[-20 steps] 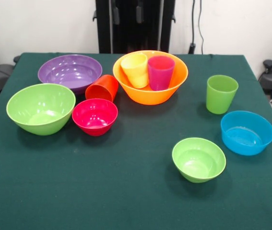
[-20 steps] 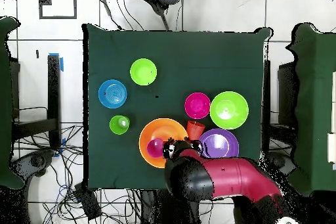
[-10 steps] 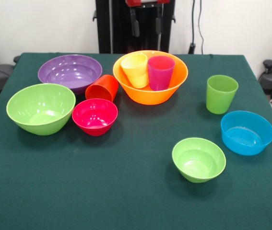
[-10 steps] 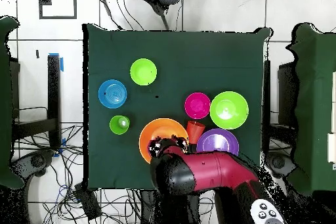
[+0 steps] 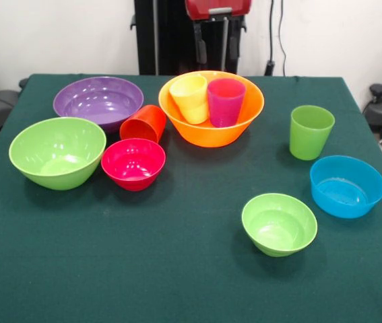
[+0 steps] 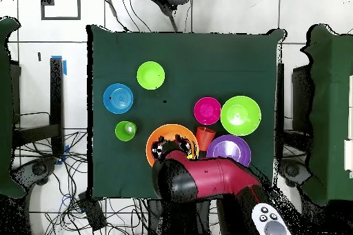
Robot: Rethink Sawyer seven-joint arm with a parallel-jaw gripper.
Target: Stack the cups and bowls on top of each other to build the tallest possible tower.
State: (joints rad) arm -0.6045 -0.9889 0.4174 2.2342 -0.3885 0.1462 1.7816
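Orange bowl (image 5: 211,128) is sitting far-centre on green cloth (image 5: 177,269), holding yellow cup (image 5: 189,98) and magenta cup (image 5: 226,101) upright, side by side. Gripper (image 5: 215,48) is hanging above its far rim, 2 fingers (image 5: 201,48) spread apart, gripping nothing. Orange-red cup (image 5: 145,124) is lying tipped between purple bowl (image 5: 98,101) and pink bowl (image 5: 133,163).

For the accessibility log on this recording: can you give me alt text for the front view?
A large orange bowl on a green table holds a yellow cup and a magenta cup, with the open end effector above and behind it. Five more bowls and two cups stand scattered and unstacked.
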